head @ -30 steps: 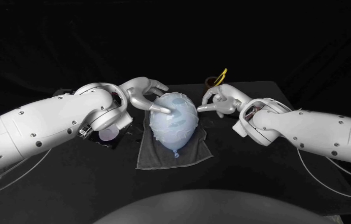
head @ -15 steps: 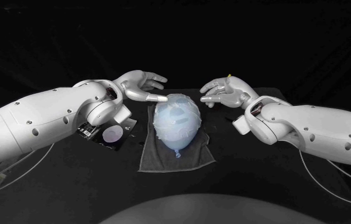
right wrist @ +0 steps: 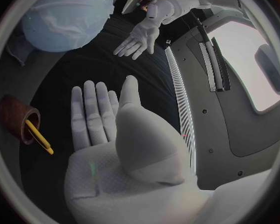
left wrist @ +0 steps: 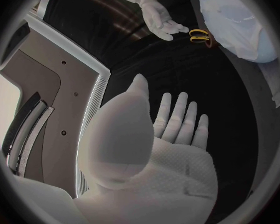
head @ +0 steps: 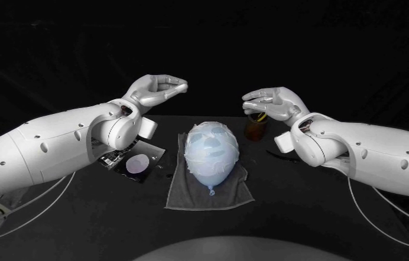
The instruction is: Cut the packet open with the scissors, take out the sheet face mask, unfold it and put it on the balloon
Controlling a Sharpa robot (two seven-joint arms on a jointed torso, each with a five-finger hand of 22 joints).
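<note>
The pale blue balloon (head: 210, 150) lies on a grey towel (head: 210, 190) at the table's middle, knot toward me, with the white sheet mask (head: 208, 140) spread over its top. My left hand (head: 158, 90) is raised above and to the left of the balloon, holding nothing. My right hand (head: 273, 103) is raised to the balloon's right, also holding nothing. In the left wrist view the left hand (left wrist: 159, 134) has its fingers stretched out and apart, and the balloon (left wrist: 239, 20) lies beyond it. The right wrist view shows the right hand (right wrist: 109, 129) the same way, near the balloon (right wrist: 65, 17).
A brown cup (head: 256, 127) with the yellow-handled scissors (right wrist: 39, 137) in it stands right of the balloon, below my right hand. A dark flat packet (head: 136, 163) with a pale round patch lies left of the towel under my left arm.
Both hands have let go of the balloon and risen up and apart from it. The balloon with the mask stays on the towel.
</note>
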